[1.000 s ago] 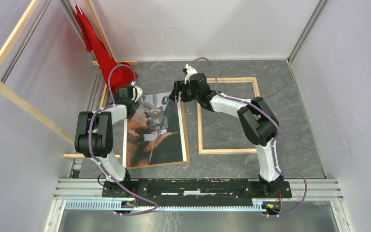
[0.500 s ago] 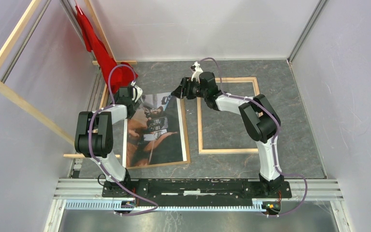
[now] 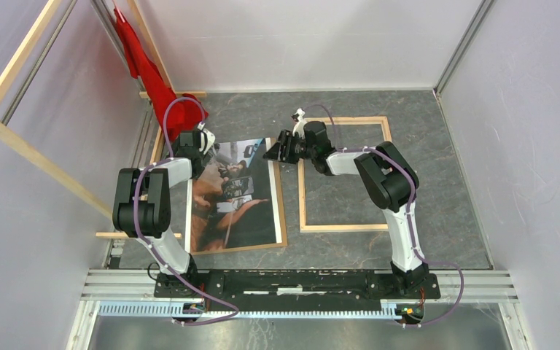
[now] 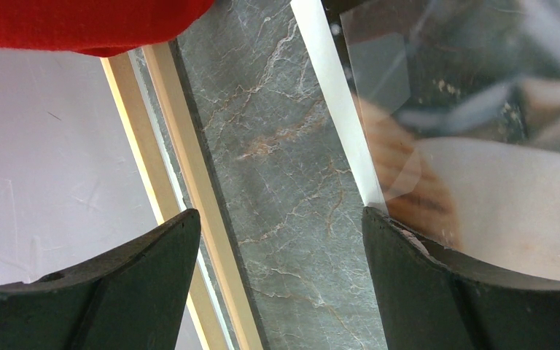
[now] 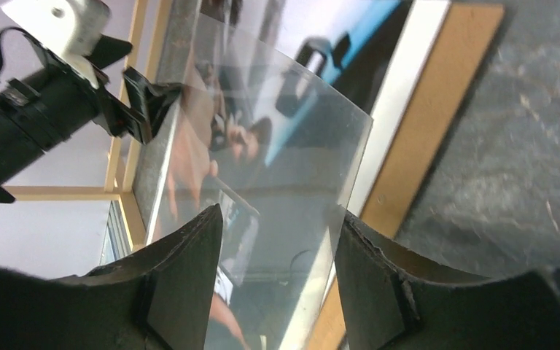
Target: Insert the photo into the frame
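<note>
**Photo not yet lifted, both hands at its far corners**

The photo [image 3: 233, 193] lies face up on the left half of the desk [image 3: 445, 189]. It rests flat on a brown backing board [image 3: 282, 204], which shows as a strip along its right and near sides. Its long axis runs from the near edge toward the far edge, with the short sides facing near and far. A clear glossy sheet [image 5: 284, 146] sits over the print. One corner of the sheet looks raised in the right wrist view, though you can't be sure.

The frame [image 3: 343, 227] lies just right of the board, wood face up and empty, its long axis parallel to the photo's.

You're in the pick-up step. Your right hand [image 5: 278, 215] is at the photo's far right corner, fingers apart around the sheet's corner, pinching nothing. Your left hand [image 4: 278, 215] is at the far left corner, also spread, one tip at the white border.

Next, I judge, you close on the far edge, taking the clear sheet and not the print. Then you carry it right without turning it.
</note>
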Available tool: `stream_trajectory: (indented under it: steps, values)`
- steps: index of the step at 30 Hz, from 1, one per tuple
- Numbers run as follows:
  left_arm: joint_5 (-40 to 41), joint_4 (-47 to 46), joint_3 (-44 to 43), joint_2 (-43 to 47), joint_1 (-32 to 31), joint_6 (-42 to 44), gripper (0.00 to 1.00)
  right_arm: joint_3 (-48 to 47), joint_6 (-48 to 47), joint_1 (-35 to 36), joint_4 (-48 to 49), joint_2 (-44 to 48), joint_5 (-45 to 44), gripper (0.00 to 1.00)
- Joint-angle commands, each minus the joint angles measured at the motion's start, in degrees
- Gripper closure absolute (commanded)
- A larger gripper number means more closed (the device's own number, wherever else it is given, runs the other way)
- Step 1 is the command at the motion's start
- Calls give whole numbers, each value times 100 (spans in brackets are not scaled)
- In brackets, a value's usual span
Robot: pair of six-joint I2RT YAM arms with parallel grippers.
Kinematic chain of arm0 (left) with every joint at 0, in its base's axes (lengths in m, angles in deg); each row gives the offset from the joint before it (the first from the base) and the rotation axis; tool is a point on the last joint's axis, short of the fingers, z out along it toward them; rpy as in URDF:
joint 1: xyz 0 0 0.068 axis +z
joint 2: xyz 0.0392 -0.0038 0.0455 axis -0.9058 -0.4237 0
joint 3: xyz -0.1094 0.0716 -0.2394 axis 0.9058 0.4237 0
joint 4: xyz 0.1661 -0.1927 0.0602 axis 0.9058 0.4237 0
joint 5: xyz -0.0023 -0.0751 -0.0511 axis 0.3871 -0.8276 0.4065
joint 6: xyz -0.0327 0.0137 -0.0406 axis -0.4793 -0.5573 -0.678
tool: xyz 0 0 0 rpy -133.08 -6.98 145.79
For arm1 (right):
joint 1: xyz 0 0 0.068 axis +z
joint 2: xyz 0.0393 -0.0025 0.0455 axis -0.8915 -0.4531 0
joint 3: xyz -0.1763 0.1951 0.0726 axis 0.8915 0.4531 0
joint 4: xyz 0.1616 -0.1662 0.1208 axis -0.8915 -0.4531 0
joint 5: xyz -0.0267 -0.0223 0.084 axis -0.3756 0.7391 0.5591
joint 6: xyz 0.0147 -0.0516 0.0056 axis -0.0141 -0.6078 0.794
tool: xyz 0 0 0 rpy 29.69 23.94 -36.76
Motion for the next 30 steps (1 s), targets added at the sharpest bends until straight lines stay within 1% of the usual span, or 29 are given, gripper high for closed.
stream_trajectory:
  steps: [1, 3, 5, 7, 11, 13, 14, 16, 18, 19, 21, 22, 25, 28, 30]
  values:
    - [-601, 609, 257, -273, -81, -220, 11, 305, 210, 14, 205, 356, 167, 39]
    - [-609, 610, 259, -271, -81, -220, 11, 463, 249, 1, 205, 429, 184, 43]
    - [-612, 616, 260, -271, -80, -217, 11, 645, 267, 8, 218, 528, 184, 44]
    - [-619, 622, 247, -280, -83, -220, 11, 824, 329, 9, 328, 618, 215, 47]
    - [-627, 626, 234, -289, -89, -220, 11, 1116, 690, 20, 750, 727, 411, 48]
    - [-627, 640, 225, -292, -88, -228, 11, 1240, 960, 20, 1092, 723, 471, 59]
    - [-625, 654, 217, -289, -90, -233, 11, 1248, 1014, 25, 1165, 721, 461, 67]
    - [-617, 684, 200, -277, -91, -232, 11, 1194, 1045, 27, 1165, 696, 445, 77]
    - [-619, 739, 168, -237, -85, -244, 11, 1077, 1069, 39, 1124, 674, 473, 83]
    - [-619, 803, 136, -202, -87, -245, 11, 1002, 1056, 29, 1061, 690, 507, 88]
    - [-618, 962, 5, -103, -77, -283, 9, 821, 953, -13, 845, 798, 534, 97]
    - [-637, 1101, -94, -33, -77, -320, 2, 742, 882, -69, 700, 915, 528, 100]
    - [-843, 1766, -531, 252, -83, -429, 0, 470, 634, -314, -7, 1317, 622, 100]
    - [-1075, 2359, -1030, 524, -94, -463, 0, -16, 14, -708, -1297, 1759, 704, 100]
    - [-1214, 2605, -1295, 703, -130, -466, 0, -264, -533, -1095, -2320, 2059, 628, 100]
